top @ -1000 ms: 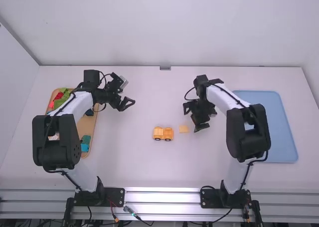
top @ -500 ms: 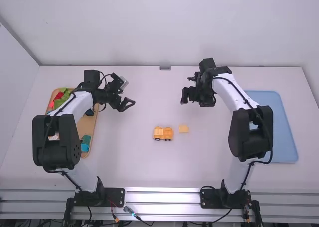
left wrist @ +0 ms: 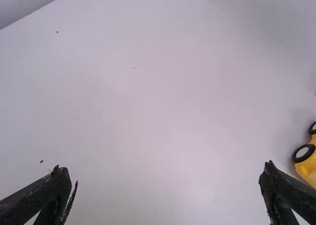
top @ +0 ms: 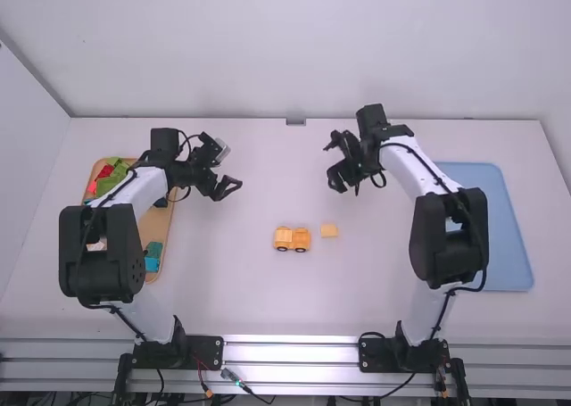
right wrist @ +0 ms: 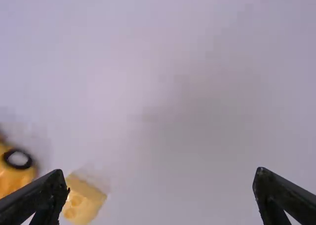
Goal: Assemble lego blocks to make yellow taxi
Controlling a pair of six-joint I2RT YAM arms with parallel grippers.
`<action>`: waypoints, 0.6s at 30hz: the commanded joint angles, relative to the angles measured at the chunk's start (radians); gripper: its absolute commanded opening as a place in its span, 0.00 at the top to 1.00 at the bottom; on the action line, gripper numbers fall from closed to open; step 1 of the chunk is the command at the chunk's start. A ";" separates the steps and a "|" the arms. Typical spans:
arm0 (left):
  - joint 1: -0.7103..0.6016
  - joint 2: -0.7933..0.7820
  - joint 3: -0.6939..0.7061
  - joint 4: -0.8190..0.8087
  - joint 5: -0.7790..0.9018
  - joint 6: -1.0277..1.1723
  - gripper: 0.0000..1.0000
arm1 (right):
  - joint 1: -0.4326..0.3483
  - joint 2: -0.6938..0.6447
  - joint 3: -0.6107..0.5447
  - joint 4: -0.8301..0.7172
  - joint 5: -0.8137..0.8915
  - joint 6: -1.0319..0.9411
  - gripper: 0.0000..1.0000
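Left wrist view, yellow car [left wrist: 308,166] mostly cropped, left tool [top: 231,167], right tool [top: 333,167] both released

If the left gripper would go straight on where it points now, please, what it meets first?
Most likely the white table top: the left gripper seems to point down at it, with the yellow car off to one side. Its height is unclear.
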 commanded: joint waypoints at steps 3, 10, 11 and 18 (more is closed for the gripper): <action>0.003 -0.025 -0.007 -0.006 0.015 -0.047 0.01 | -0.037 -0.031 -0.060 -0.098 -0.470 -0.664 0.01; -0.003 -0.025 -0.007 -0.051 0.071 -0.016 0.01 | -0.109 -0.054 -0.178 -0.101 -0.674 -0.994 0.01; -0.010 -0.025 -0.007 -0.084 0.124 0.074 0.01 | -0.124 -0.054 -0.203 -0.076 -0.703 -1.017 0.01; -0.016 -0.025 -0.026 -0.267 0.309 0.480 0.01 | -0.135 -0.054 -0.304 -0.031 -0.752 -1.020 0.01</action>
